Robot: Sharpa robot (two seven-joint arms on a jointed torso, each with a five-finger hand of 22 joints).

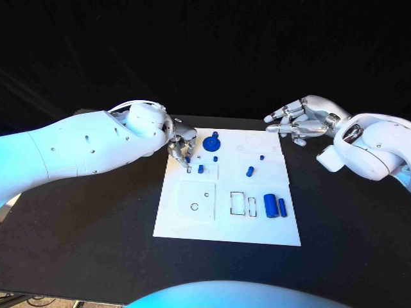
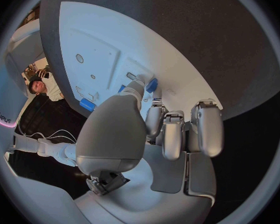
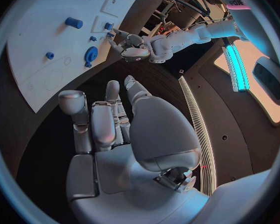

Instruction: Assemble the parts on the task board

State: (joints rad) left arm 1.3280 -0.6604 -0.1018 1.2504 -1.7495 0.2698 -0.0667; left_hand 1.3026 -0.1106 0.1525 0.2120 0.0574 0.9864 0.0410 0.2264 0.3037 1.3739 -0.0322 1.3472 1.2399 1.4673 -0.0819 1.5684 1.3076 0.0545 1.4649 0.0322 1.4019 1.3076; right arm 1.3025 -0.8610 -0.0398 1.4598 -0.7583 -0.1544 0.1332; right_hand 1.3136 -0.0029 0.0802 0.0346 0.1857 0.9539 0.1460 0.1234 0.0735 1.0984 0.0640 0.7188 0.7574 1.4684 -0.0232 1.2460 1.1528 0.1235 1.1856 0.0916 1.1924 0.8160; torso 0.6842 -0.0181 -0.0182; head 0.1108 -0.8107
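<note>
We have our left hand [image 1: 180,146] above the task board [image 1: 226,226], fingers [image 2: 154,118] touching a small blue part [image 2: 152,85]; grip unclear. Next: seat it. Right hand [image 1: 300,118] waits open.

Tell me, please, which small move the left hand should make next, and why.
Probably it should lower its fingers slightly and close them on the small blue part beside them. The left hand hovers over the white task board's upper left area, fingertips near that part, apparently holding nothing. The right hand waits open off the board.
</note>
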